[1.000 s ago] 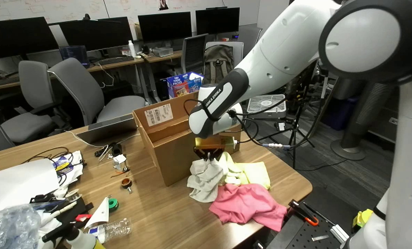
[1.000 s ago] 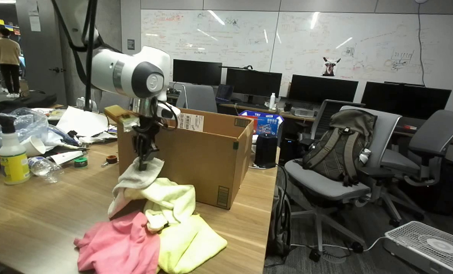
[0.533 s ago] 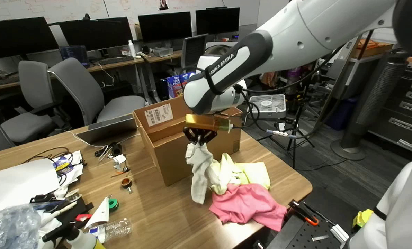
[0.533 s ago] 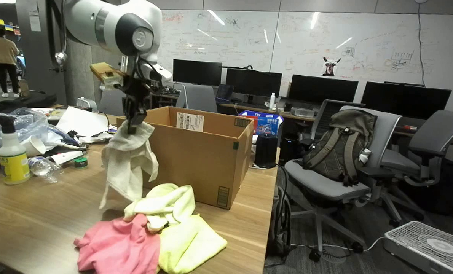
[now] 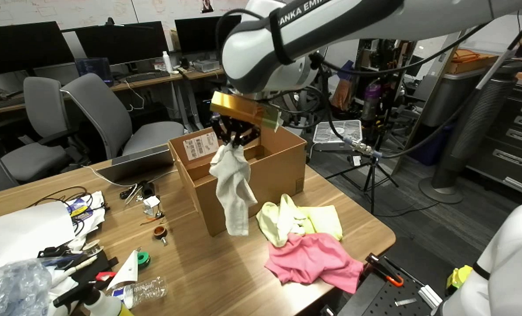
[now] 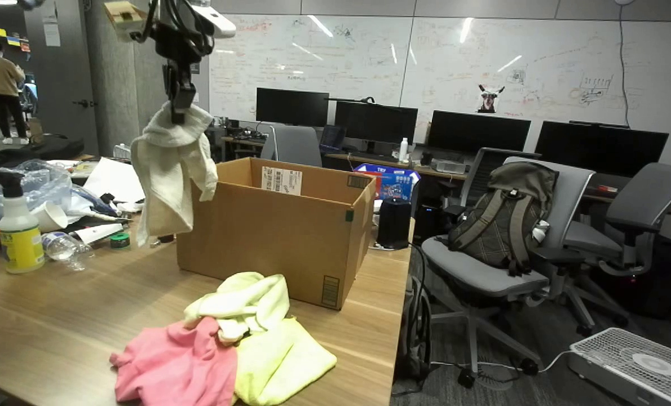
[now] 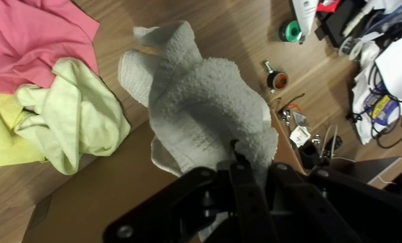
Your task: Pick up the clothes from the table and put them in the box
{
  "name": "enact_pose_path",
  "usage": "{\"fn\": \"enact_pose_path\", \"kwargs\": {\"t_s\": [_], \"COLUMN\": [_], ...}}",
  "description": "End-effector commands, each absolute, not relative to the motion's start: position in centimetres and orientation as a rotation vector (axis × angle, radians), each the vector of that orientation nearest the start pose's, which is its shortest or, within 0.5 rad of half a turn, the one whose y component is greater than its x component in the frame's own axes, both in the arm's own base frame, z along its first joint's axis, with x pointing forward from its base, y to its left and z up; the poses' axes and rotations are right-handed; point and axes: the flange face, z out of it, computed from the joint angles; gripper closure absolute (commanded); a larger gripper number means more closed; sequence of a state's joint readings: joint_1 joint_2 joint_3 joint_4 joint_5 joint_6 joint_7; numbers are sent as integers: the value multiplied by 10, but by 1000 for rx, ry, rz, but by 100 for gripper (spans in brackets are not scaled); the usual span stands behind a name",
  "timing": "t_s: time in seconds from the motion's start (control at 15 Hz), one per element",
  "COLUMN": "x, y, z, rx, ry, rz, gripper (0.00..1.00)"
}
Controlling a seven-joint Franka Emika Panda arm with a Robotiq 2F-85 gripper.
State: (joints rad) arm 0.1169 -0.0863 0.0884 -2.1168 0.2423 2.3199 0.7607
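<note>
Gripper (image 5: 234, 141) pinched on the cream cloth (image 5: 234, 188), which hangs outside the box (image 5: 274, 175), long axis near upright. Its lower end reaches below the rim; whether it touches the wall, we cannot tell. Opening lies past that wall, lower than the gripper; we judge the hem must clear the rim first. Pink garment (image 5: 313, 261) and yellow cloths (image 5: 327, 219) on the tabletop (image 5: 208, 272).

cream cloth (image 6: 169, 180): lifted clear of table (image 6: 82, 321) and pale yellow cloth (image 6: 259, 293) | jaws: higher
</note>
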Motion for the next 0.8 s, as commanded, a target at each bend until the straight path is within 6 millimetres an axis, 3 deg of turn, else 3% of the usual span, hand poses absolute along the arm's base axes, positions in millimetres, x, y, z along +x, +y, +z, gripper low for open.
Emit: {"fn": "enact_pose_path", "kwargs": {"t_s": [0.0,0.33,0.73], "x": [536,550,571], "y": [133,136,114], "z": [549,608,638], "rx": [-2578,-2455,-2331], "ry": [1004,1105,1251], "rz": [-300,-382,-460], "gripper": [98,98,98]}}
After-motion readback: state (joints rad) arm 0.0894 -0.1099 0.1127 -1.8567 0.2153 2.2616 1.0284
